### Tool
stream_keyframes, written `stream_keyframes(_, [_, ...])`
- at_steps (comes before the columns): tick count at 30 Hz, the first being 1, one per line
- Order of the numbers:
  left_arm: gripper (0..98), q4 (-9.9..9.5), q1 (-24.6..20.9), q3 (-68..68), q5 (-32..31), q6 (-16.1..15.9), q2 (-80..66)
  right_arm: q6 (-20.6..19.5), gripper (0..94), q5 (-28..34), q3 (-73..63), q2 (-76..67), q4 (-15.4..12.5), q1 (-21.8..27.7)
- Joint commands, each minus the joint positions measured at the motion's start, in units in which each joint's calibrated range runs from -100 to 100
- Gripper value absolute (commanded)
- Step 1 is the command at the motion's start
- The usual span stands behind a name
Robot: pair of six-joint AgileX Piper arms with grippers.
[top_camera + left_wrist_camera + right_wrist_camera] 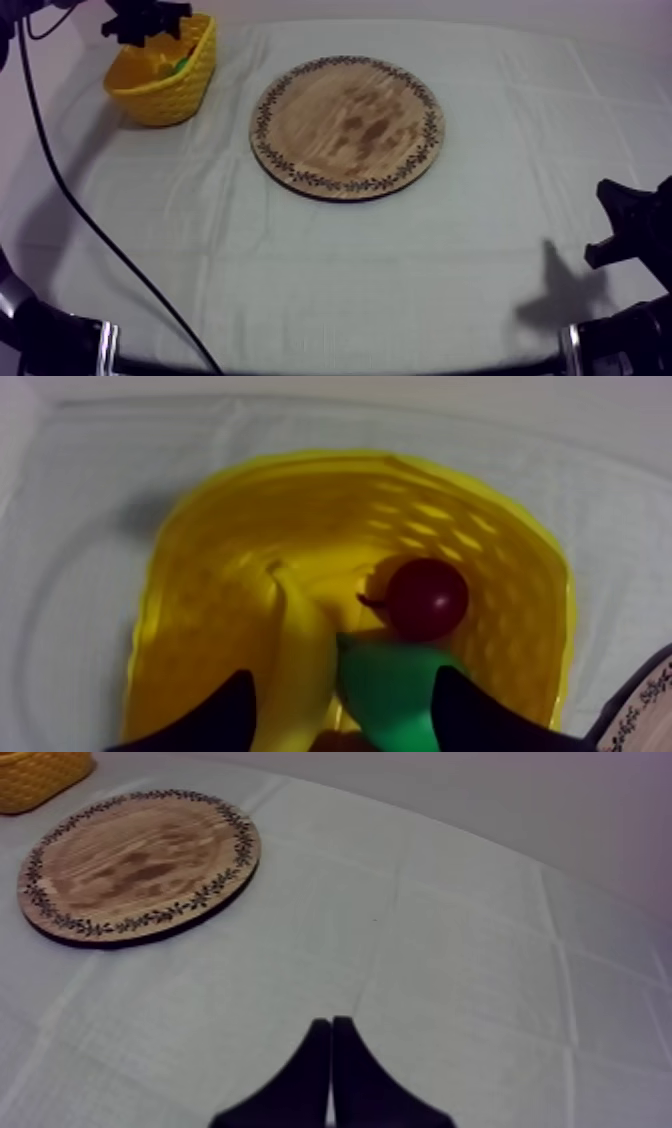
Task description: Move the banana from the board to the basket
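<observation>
The yellow basket [165, 75] stands at the table's far left. My left gripper [145, 22] hangs right over it. From the left wrist, the banana [300, 661] lies inside the basket [200, 576] beside a green pear [390, 691] and a small red fruit [428, 598]. My left gripper [342, 676] is open, its fingers [215, 721] spread wide above the banana and pear, holding nothing. The round wooden board [347, 125] in the middle of the table is bare. My right gripper [620, 225] rests low at the right, and its fingers [331, 1052] lie together as a narrow wedge.
The grey-white cloth [330, 270] stretches wide between the board and the near edge. From the right wrist, the board [140, 862] lies ahead with a corner of the basket [40, 777] beyond it. The board's patterned rim [640, 711] sits just beside the basket.
</observation>
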Motion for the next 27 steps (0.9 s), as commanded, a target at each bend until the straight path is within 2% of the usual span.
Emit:
stream_keyframes(1, [72.8, -0.03, 0.0, -0.1, 0.0, 0.2, -0.1, 0.0, 0.3, 0.0, 0.0, 0.0, 0.0, 0.0])
stream_keyframes(5, [72.3, -0.08, -0.2, 0.0, 0.0, 0.3, -0.7, 0.0, 0.3, 0.0, 0.0, 0.0, 0.0, 0.0])
stream_keyframes(7, [68.0, -0.12, -0.4, 0.2, -0.3, 0.6, -1.2, 0.0, 0.3, 0.0, 0.0, 0.0, 0.0, 0.0])
stream_keyframes(13, [40.9, -0.20, -1.3, 1.1, -1.4, 1.1, -4.6, 0.0, 0.3, 0.0, 0.0, 0.0, 0.0, 0.0])
stream_keyframes(17, [27.7, -0.15, -2.0, 2.6, -2.8, 1.1, -8.3, 0.0, 0.3, 0.0, 0.0, 0.0, 0.0, 0.0])
stream_keyframes(22, [8.3, 1.26, -3.0, 5.0, -3.5, -0.8, -14.5, 0.0, 0.3, 0.0, 0.0, 0.0, 0.0, 0.0])
stream_keyframes(27, [1.4, 3.23, -4.0, 8.5, -2.8, -2.9, -22.5, 0.0, 0.3, 0.0, 0.0, 0.0, 0.0, 0.0])
